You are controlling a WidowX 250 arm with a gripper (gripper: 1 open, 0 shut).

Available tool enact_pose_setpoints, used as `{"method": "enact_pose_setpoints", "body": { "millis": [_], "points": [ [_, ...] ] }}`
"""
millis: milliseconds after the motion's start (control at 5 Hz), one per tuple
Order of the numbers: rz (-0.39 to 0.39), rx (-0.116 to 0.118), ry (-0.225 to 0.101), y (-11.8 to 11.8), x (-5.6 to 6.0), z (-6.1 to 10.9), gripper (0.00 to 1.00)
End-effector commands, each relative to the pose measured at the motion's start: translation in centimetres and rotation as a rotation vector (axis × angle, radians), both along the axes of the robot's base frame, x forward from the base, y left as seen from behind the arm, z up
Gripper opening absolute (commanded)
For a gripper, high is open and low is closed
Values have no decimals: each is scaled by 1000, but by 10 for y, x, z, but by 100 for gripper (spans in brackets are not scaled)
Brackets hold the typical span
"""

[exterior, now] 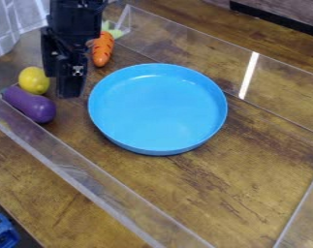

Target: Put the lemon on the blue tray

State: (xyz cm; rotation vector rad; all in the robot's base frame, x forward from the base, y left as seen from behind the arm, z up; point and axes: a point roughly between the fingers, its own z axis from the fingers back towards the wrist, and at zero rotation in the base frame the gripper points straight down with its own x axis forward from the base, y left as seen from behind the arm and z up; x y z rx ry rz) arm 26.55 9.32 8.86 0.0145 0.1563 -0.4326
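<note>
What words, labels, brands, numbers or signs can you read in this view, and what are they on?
None that can be read.
Gripper: dark, with no legible marking.
Blue tray, lemon, eggplant, carrot: no lettering shows.
Blue object at the lower left corner: dark and pale detail, too small and blurred to tell whether it is text.
</note>
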Motion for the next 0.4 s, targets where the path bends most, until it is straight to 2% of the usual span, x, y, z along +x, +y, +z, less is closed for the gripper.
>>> {"method": "enact_pose_setpoints", "body": {
  "millis": [0, 200],
  "points": [
    [-4, 12, -49, 13, 3, 8, 100],
    [-18, 11, -50, 19, 4, 3, 100]
  ]
}}
